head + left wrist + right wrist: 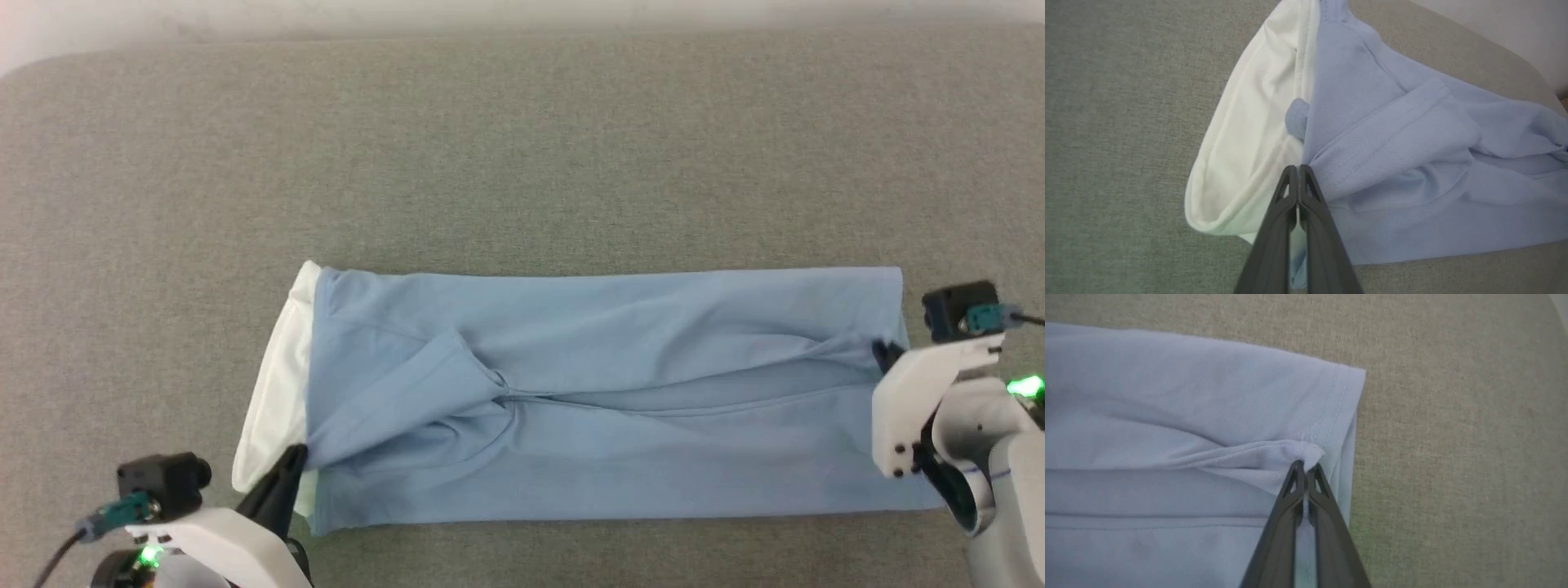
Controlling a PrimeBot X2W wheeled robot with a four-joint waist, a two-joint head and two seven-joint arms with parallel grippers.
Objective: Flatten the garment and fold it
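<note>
Lying flat as a long narrow band, the light blue short-sleeved polo shirt (pixel 604 392) sits in the near half of the work surface, white collar (pixel 273 392) end to my left, stitched hem (pixel 1337 404) to my right. One folded-in sleeve (pixel 408 400) lies on top near the collar. Creases run from it along the middle toward the hem, so it's not flat yet.

My left gripper (pixel 294 457) is pinched tight where the white collar meets the blue cloth; the left wrist view shows its tips (pixel 1298 167) together with fabric between the fingers. My right gripper (pixel 886 353) is clamped on a small bunch of hem edge, tips (pixel 1305 463) closed on it, about halfway across that end. Under everything is the grey woven table cover (pixel 522 147).

Step, as I judge it: lengthwise fold is in, and I'm holding both ends to tension and smooth the band before the crosswise fold. Crosswise fold not done.

Next move needs both arms working together. An even pull apart along the shirt's length should take out the centre ridge, kept low so the lower layers don't drag. Risk is the sleeve flap shifting, or the thin hem pinch slipping out. Then a clean release.
</note>
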